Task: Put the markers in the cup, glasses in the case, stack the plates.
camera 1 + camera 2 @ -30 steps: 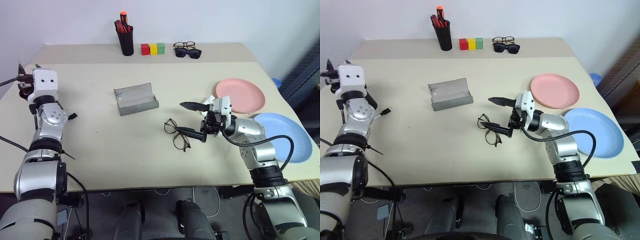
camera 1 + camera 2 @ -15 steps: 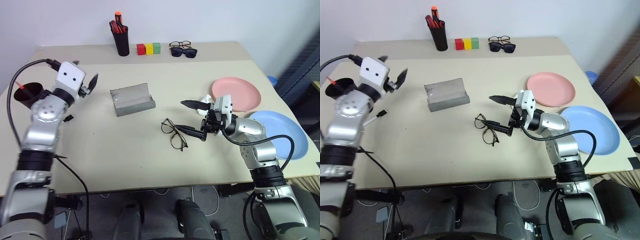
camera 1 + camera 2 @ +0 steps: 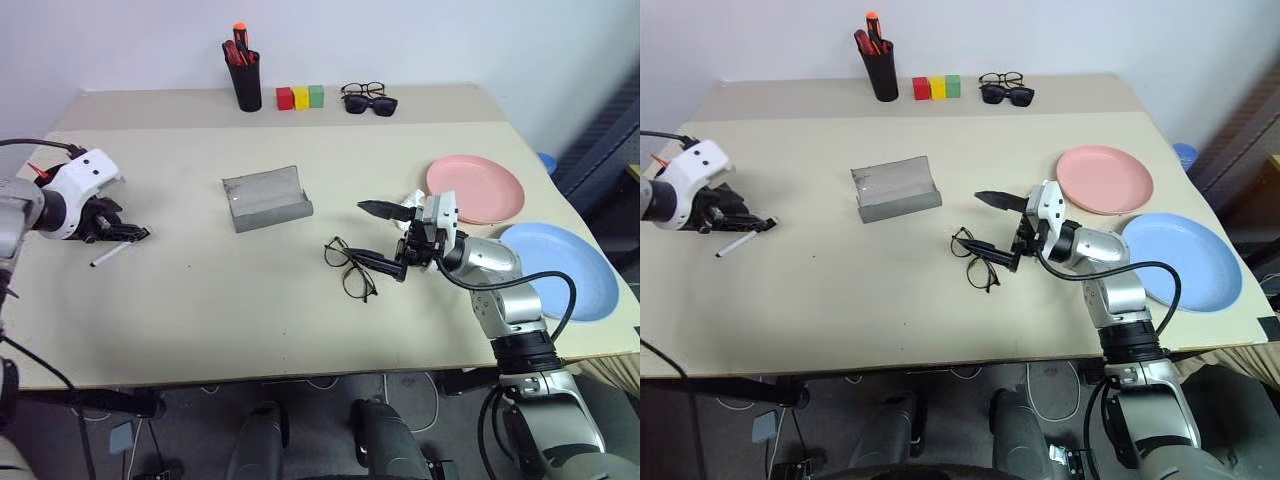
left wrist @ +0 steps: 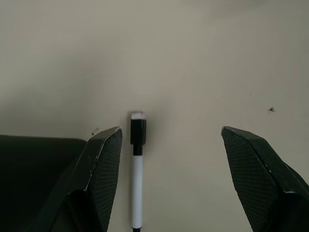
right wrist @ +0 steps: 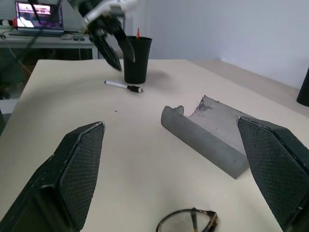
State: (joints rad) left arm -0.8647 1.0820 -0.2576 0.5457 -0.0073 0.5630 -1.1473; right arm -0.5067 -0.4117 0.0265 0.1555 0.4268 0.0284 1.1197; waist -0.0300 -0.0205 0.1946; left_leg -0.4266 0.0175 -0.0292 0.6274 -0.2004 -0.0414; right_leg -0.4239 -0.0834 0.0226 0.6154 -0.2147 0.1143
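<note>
Since a second ago your left gripper [image 4: 169, 159] has swung down from beside the cup [image 5: 135, 60] and now hangs over the white marker [image 3: 108, 255], which lies flat on the surface [image 3: 250, 300] just in front of that cup at your far left. Its jaws are spread, with nothing between them but the marker, which lies close against one finger rather than centred. Your right gripper [image 3: 383, 238] has held its place, jaws spread wide and empty, with the lower fingertip just beside the glasses [image 3: 351, 268].

For the step in hand, which looks to be picking up the white marker:
- Shift the left gripper sideways first so the marker's body sits midway between the jaws; as it stands, one finger would likely land on it or push it away.
- Come straight down and close across the white barrel, not the black cap, so it doesn't roll out.
- Lift clear of the surface before you move toward the cup, and tip the marker upright over the rim; a red tip already pokes out of it, so the other marker seems to be in.

The case [image 3: 268, 198] lies open near the middle, well apart from the glasses. The pink plate [image 3: 476, 188] and the blue plate [image 3: 566, 270] lie side by side on your right, not yet stacked.
</note>
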